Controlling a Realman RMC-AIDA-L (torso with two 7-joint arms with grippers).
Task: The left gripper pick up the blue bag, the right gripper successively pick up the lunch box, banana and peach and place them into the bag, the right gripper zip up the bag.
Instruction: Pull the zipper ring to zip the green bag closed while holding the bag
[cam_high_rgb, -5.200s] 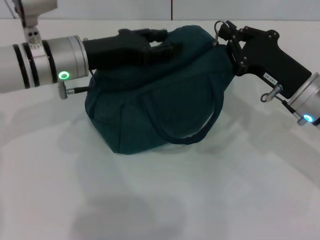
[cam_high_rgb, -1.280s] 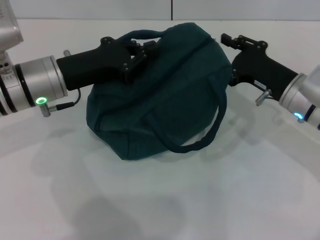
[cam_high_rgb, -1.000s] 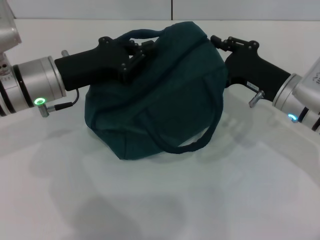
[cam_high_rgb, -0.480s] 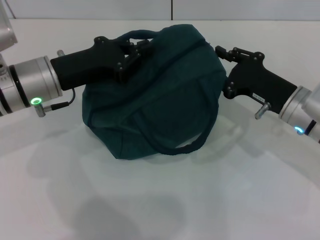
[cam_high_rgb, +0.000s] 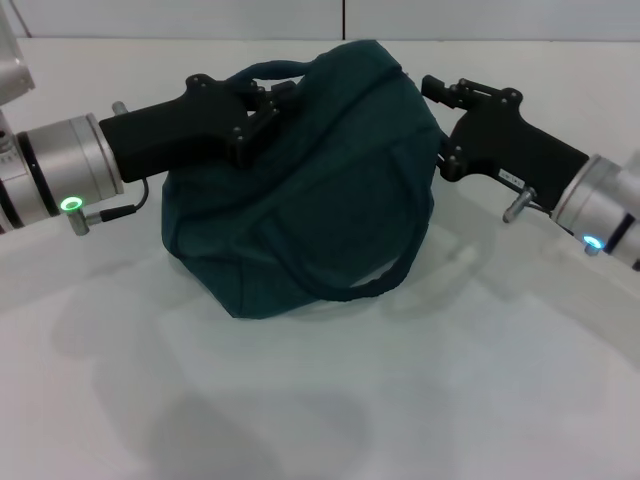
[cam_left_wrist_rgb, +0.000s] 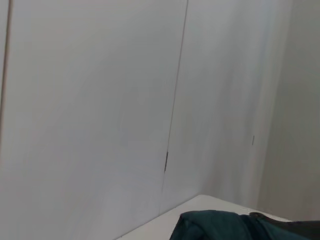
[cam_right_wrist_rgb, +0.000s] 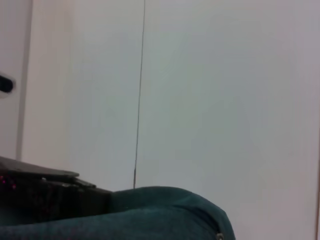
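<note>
Teal blue bag (cam_high_rgb: 300, 200): between both claws
left gripper (cam_high_rgb: 262, 108): clamped on its top handle
right gripper (cam_high_rgb: 436, 92): touching bag's end, jaw state unclear

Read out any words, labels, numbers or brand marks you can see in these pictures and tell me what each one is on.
Small white label on the right gripper, on its black body: some marks, too small to read.
The blue bag: no logo or text shows on the side in view.
The left gripper: no text shows.
The table and the wall behind it: no text.
So nothing here can be read.
</note>
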